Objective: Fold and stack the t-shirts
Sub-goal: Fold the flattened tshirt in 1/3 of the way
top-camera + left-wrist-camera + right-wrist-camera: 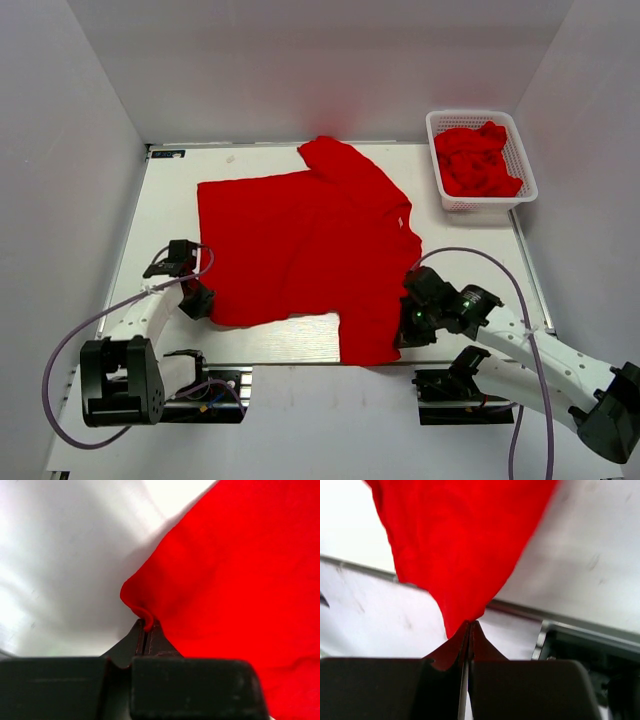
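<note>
Though crumpled red cloth (478, 160) fills the one white mesh basket (487, 203), its count cannot be told. One t-shirt (300, 240) lies flat on the table (290, 340), left of the basket and nearer. Two grippers: left gripper (146, 627) pinching the t-shirt corner farthest from the basket; right gripper (470, 625) pinching the near corner, basket side.

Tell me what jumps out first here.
A big red t-shirt lies spread across the middle of the white table, dominating the view. The left end effector and right end effector are each shut on its near edge, one at each side. At the far right, a white mesh basket holds more crumpled red shirts.
</note>
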`<state>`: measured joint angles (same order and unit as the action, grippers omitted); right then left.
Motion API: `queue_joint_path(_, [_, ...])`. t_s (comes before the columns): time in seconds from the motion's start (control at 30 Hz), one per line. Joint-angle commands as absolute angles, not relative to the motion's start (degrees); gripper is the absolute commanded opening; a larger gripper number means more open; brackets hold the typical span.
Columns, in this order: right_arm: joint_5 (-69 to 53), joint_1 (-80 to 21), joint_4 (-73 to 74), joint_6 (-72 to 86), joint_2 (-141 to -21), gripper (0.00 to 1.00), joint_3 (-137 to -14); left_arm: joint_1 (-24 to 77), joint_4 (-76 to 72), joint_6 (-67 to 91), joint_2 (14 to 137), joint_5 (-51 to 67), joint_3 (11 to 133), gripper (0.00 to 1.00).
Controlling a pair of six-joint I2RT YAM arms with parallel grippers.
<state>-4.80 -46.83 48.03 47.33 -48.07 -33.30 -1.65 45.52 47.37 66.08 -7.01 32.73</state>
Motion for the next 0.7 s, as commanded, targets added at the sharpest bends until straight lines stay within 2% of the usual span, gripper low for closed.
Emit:
queue_joint_path(0.0, [-8.79,-47.72,51.24,49.66,-46.85,0.00,-34.35,-1.41,51.68,48.68,62.32,-7.29,33.93,0.00])
queue_joint_path(0.2, [4.81,-47.55,55.81,44.31,-49.39,0.00,-44.55,-1.41,52.99,48.16,60.47,-7.29,39.88,0.00])
queue_joint_path(0.3, [7.90,-47.37,48.36,44.38,-50.45,0.00,-45.09,-1.41,53.09,47.55,60.47,-7.91,41.65,0.00])
queue_joint_path(0.33, [9.04,-47.37,39.29,45.25,-50.54,0.00,-42.74,-1.41,53.09,47.55,60.47,-7.91,41.66,0.00])
queue_joint_path(0.4, [9.31,-47.02,30.99,45.79,-51.59,0.00,-41.58,-1.41,53.09,47.55,61.08,-7.91,41.66,0.00])
queue_joint_path(0.63, [19.94,-45.44,25.14,44.82,-58.36,0.00,-47.81,-1.41,49.66,46.32,65.12,-6.86,43.95,0.00])
queue_joint_path(0.67, [22.82,-45.18,20.79,45.00,-58.62,0.00,-47.46,-1.41,49.66,46.32,66.00,-6.86,44.64,0.00])
